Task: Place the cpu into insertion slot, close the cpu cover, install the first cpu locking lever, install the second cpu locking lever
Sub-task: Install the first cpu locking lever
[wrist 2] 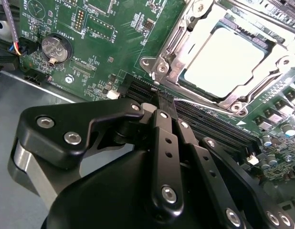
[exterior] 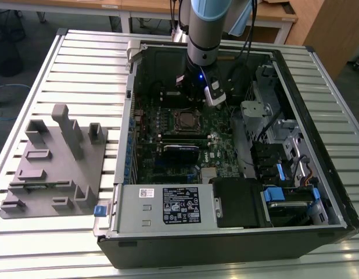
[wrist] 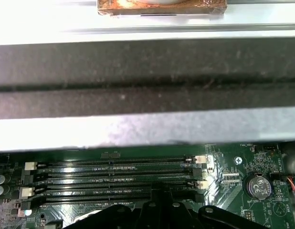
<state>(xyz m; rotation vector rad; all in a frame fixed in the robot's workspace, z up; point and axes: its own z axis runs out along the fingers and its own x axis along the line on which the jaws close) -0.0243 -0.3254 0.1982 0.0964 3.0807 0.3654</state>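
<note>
Surface: a ribbed metal surface [exterior: 81, 64] carries everything in the exterior view.
Fixture: a grey plastic fixture [exterior: 57, 163] with posts and pockets lies at the exterior view's left, just beside the case.
Case: an open black computer case [exterior: 226, 244] lies on its side, with its green circuit board [exterior: 220, 145] facing up.
Insertion slot: the insertion slot [exterior: 173, 120] sits near the middle of the board.
Cpu: the cpu [wrist 2: 226, 59] lies flat in the slot, its pale metal top facing up.
Cpu cover: the cpu cover [wrist 2: 205, 98] is down around the cpu, which shows through its window.
Lever: 1 thin metal lever [wrist 2: 172, 45] lies along a side of the cover; I cannot tell if it is latched.
Gripper: the gripper [wrist 2: 165, 102] has its 2 black fingers pressed together and holds nothing. It hangs over the memory slots [wrist 2: 209, 124], just beside the cover; whether it touches them I cannot tell.
Battery: a coin battery [wrist: 258, 186] sits on the board past the ends of the memory slots.
Drive bays: metal bays with blue tabs [exterior: 272, 195] stand at the exterior view's right.
</note>
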